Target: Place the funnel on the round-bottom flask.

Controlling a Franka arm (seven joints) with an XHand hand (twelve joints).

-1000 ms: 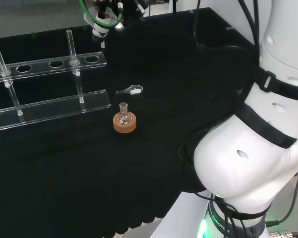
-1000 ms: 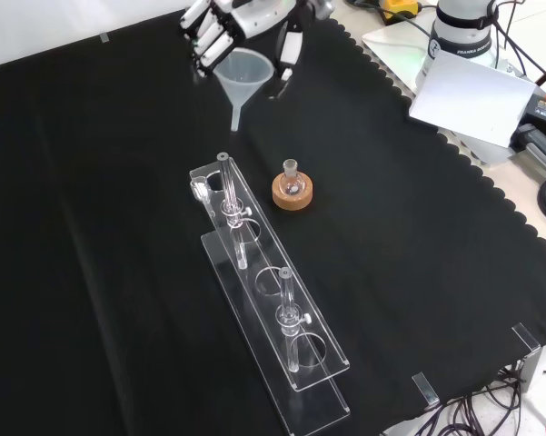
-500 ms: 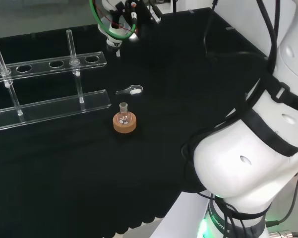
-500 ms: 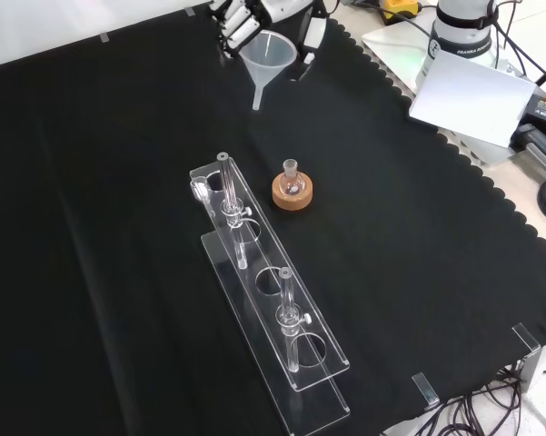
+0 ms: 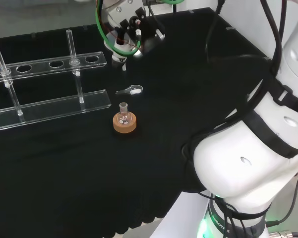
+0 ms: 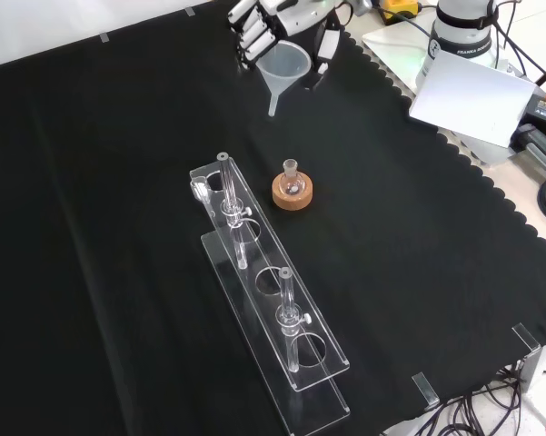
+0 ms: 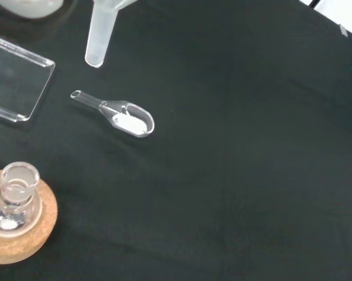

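The robot hand grips the clear funnel with curled fingers, spout down, above the counter — well apart from the round-bottom flask, which sits upright in its cork ring.

I find no writing, number or sign that I can read on anything on my bench. At about one o'clock in the front view there is a line of small light print on the dark band round the base of my arm, too small to make out.
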